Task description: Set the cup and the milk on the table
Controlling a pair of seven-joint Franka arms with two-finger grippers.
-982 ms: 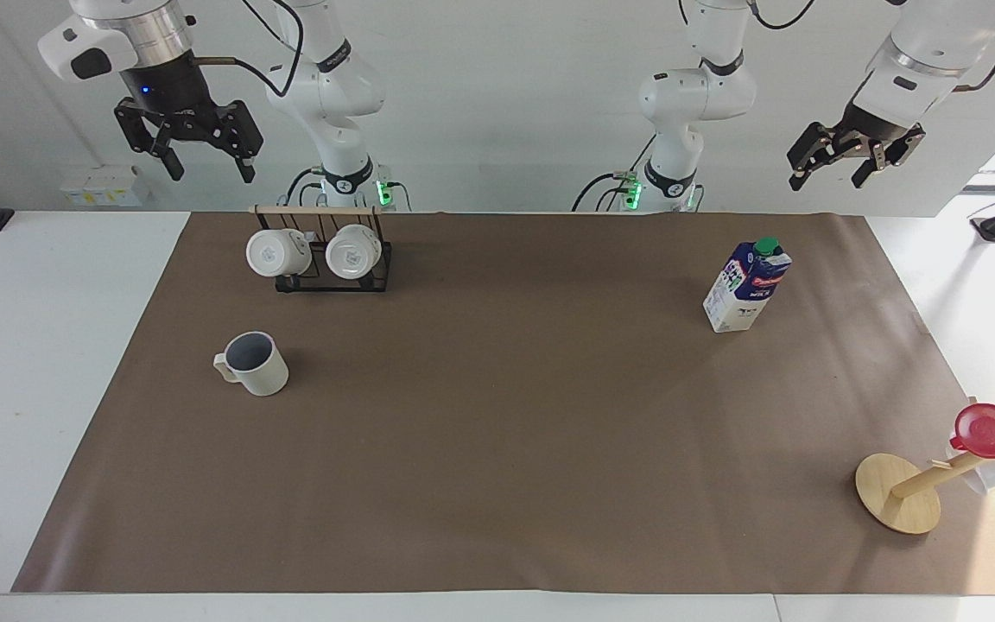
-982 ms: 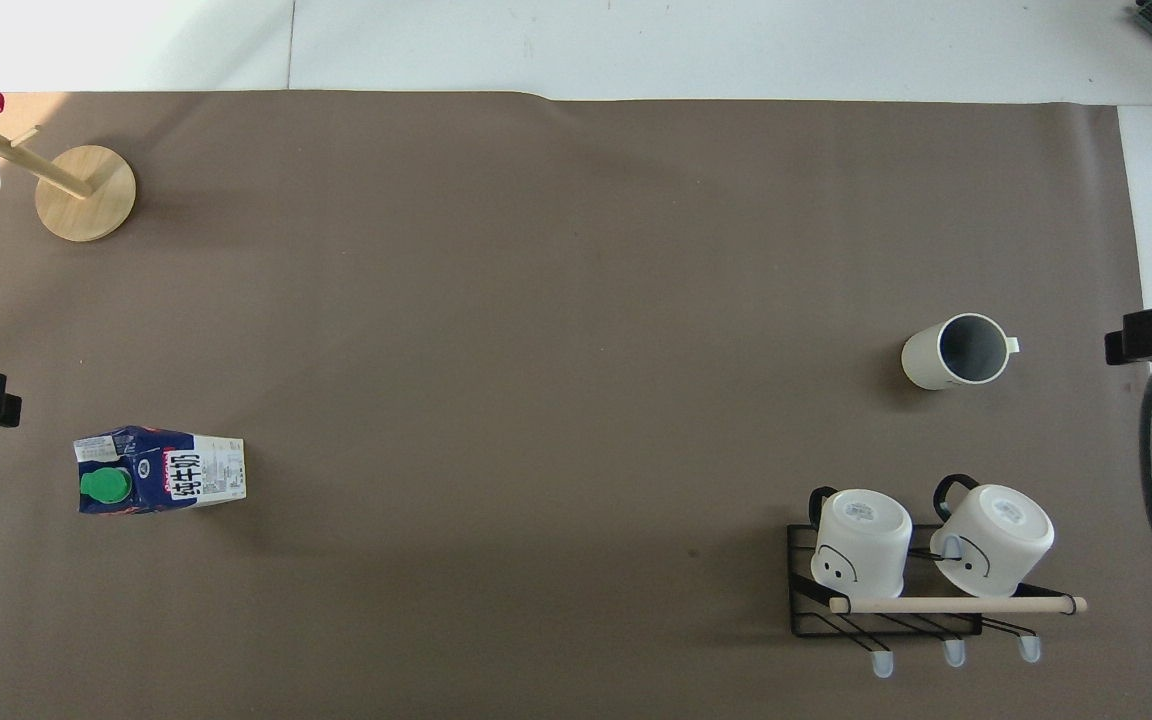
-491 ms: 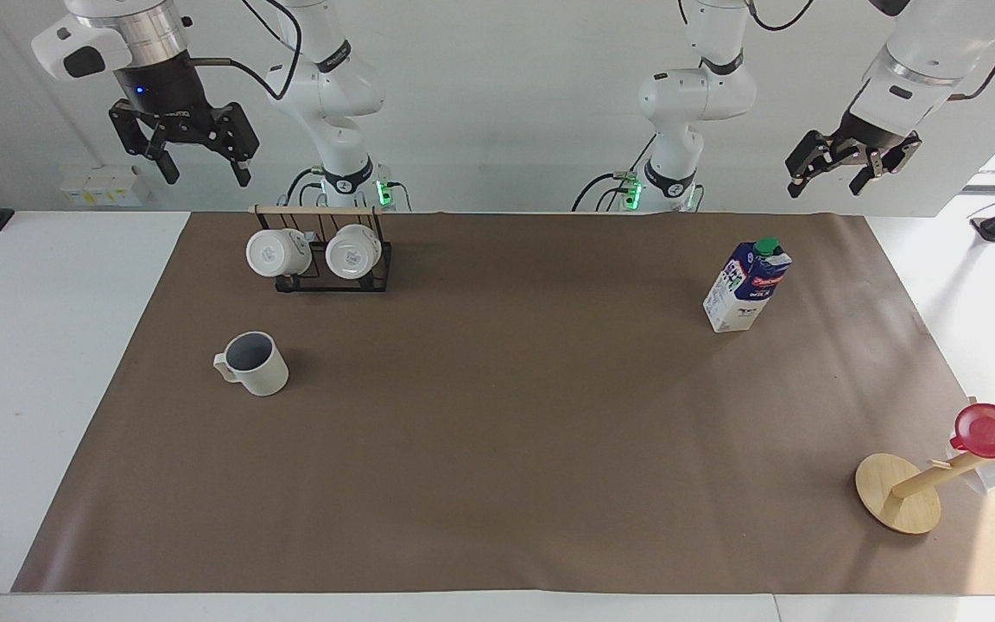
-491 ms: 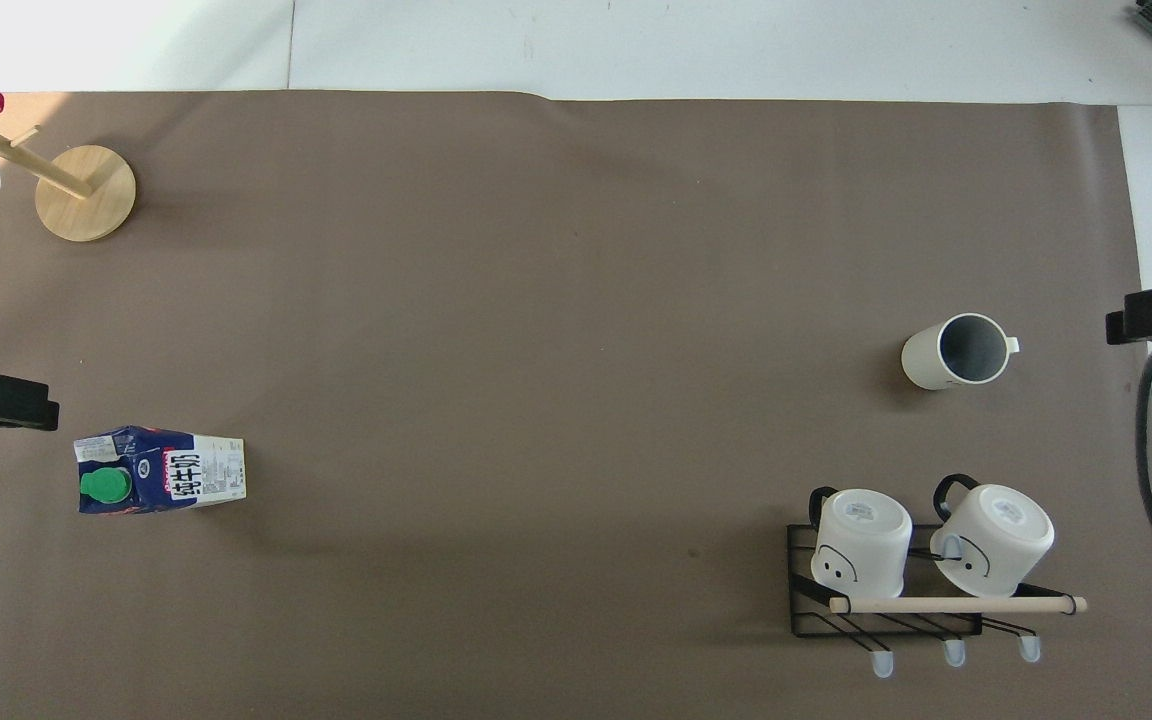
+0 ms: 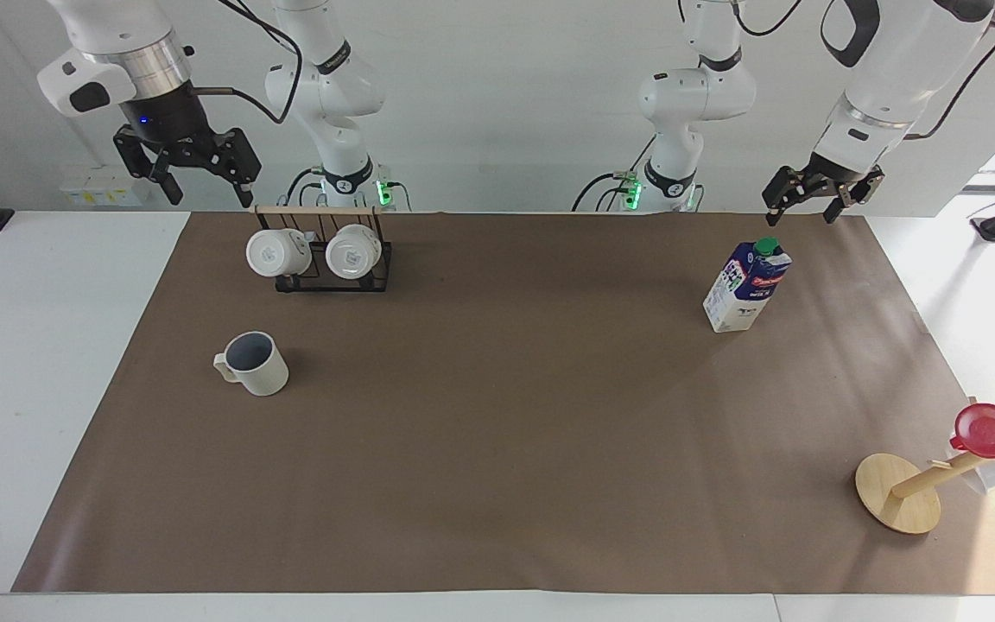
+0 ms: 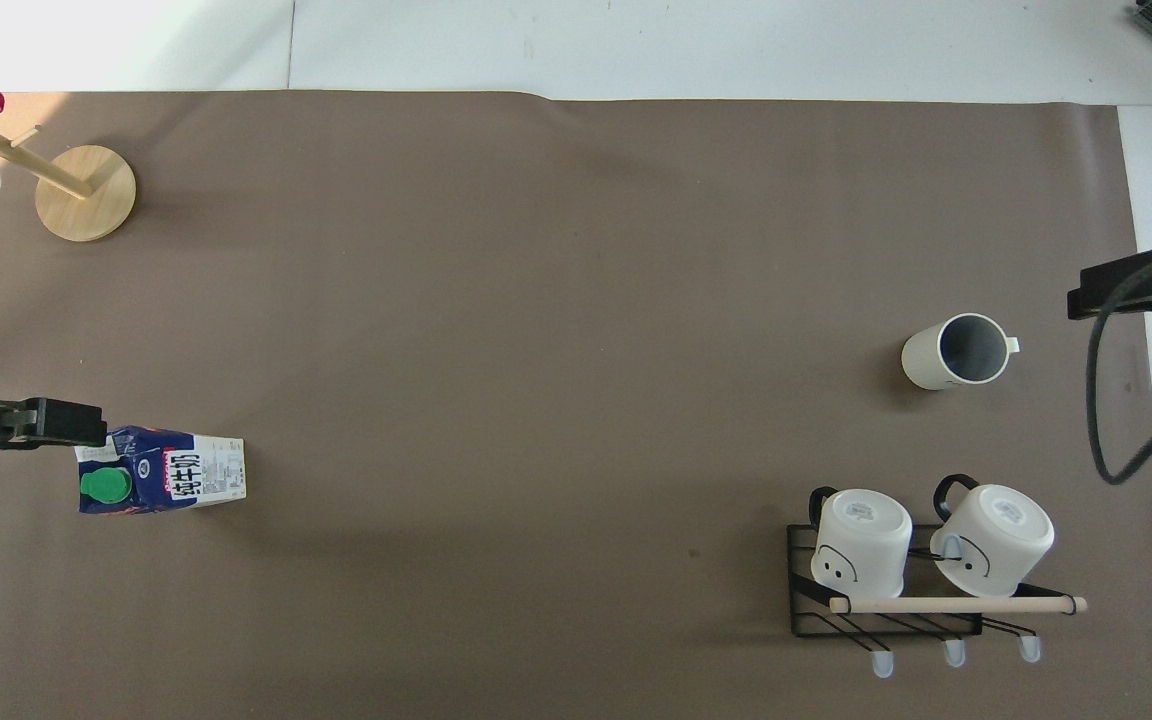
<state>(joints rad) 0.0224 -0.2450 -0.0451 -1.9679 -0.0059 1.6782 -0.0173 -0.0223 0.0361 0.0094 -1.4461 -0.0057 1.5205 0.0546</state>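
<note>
The off-white cup (image 5: 254, 364) stands upright on the brown paper of the table (image 5: 497, 449), toward the right arm's end; it also shows in the overhead view (image 6: 956, 352). The milk carton (image 5: 746, 287) stands upright toward the left arm's end, green cap up, and shows in the overhead view (image 6: 161, 470). My left gripper (image 5: 805, 207) is open in the air, just above and beside the carton's cap, not touching; its tip shows in the overhead view (image 6: 61, 425). My right gripper (image 5: 208, 186) is open and empty, high over the paper's edge beside the cup.
A black wire rack (image 5: 333, 281) with two white mugs stands nearer to the robots than the cup. A round wooden disc with a peg (image 5: 897, 494) carrying a red cup (image 5: 994, 430) stands at the left arm's end, farther from the robots than the milk.
My left gripper has come down and moved in toward the milk carton's top. My right gripper has shifted a little. The cup and the milk have not moved.
</note>
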